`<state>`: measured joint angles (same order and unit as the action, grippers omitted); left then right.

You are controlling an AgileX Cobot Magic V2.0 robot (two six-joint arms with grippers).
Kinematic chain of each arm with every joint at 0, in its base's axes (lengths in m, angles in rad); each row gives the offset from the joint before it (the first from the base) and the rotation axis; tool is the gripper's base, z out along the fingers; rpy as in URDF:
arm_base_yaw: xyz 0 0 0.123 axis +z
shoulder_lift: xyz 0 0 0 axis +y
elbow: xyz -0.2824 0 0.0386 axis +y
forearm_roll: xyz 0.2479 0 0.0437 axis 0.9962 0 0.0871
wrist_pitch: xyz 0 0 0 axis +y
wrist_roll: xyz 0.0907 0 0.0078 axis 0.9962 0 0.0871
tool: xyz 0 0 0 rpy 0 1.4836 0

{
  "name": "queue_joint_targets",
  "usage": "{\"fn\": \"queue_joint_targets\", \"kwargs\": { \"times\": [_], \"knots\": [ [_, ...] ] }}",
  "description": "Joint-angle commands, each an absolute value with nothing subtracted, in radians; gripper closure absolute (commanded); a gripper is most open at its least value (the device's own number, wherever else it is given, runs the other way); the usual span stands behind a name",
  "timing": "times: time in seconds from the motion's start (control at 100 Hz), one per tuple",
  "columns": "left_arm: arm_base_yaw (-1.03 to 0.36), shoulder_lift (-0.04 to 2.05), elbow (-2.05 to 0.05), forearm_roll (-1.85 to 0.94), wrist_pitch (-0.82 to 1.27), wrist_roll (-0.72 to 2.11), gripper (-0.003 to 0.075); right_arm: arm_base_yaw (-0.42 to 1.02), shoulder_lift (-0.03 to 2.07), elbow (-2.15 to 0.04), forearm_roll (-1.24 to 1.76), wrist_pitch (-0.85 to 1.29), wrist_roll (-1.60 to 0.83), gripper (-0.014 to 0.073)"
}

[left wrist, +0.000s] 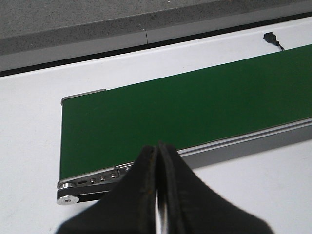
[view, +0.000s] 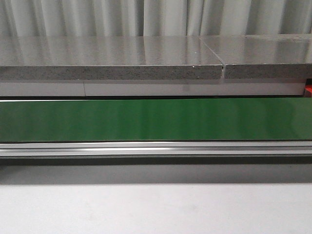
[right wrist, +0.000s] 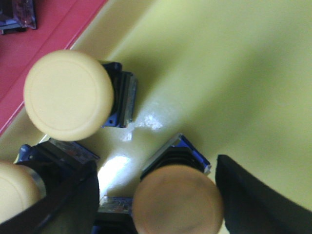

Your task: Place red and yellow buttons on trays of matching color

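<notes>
A smooth green conveyor belt (view: 156, 119) with a brushed aluminium rail runs straight across the front view, between the pale tabletop (view: 156, 209) and a speckled grey stone slab (view: 112, 58) at 12 o'clock, with pleated curtains behind; neither arm shows there. In the left wrist view the left pincer (left wrist: 158, 195) has its matte black fingers pressed together with nothing between them, above the belt's rounded metal end roller (left wrist: 68, 192); a small black connector (left wrist: 269, 37) lies on the white surface past the belt. The right wrist view looks down into a glossy yellow tray (right wrist: 224, 73), with a red tray (right wrist: 44, 44) abutting it. At least four buttons sit in the yellow tray, three of them showing a domed round yellow cap on a blue-and-black block: one (right wrist: 68, 95) in full view, one (right wrist: 14, 195) cut off at the edge, and one (right wrist: 178, 200), blurred, between the spread fingers of the right pincer (right wrist: 156, 195). Whether those fingers touch it is unclear. No writing is legible.
</notes>
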<state>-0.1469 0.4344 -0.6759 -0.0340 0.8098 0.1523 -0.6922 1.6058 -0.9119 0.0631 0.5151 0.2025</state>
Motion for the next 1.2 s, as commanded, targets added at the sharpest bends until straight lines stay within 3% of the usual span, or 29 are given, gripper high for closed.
{"fn": "queue_joint_targets", "kwargs": {
  "times": [0.0, 0.38, 0.47, 0.57, 0.72, 0.79, 1.19],
  "knots": [
    [-0.157, 0.443, -0.701, -0.041, 0.742, 0.149, 0.0741, -0.697, 1.570, -0.936, 0.074, 0.477, 0.203, 0.0064],
    [-0.157, 0.443, -0.701, -0.041, 0.742, 0.149, 0.0741, -0.697, 1.430, -0.936, 0.057, 0.512, 0.201, 0.0065],
    [-0.157, 0.443, -0.701, -0.041, 0.742, 0.149, 0.0741, -0.692, 1.372, -0.936, 0.055, 0.535, 0.170, 0.0099],
    [-0.157, 0.443, -0.701, -0.041, 0.742, 0.149, 0.0741, -0.677, 1.288, -0.936, 0.056, 0.542, 0.129, 0.0213],
    [-0.157, 0.443, -0.701, -0.041, 0.742, 0.149, 0.0741, -0.601, 1.176, -0.936, 0.063, 0.564, 0.118, 0.0560],
    [-0.157, 0.443, -0.701, -0.041, 0.742, 0.149, 0.0741, -0.550, 1.145, -0.936, 0.063, 0.571, 0.092, 0.0665],
    [-0.157, 0.443, -0.701, -0.041, 0.742, 0.149, 0.0741, -0.178, 1.007, -0.936, 0.063, 0.560, 0.049, 0.0659]
  ]
}}
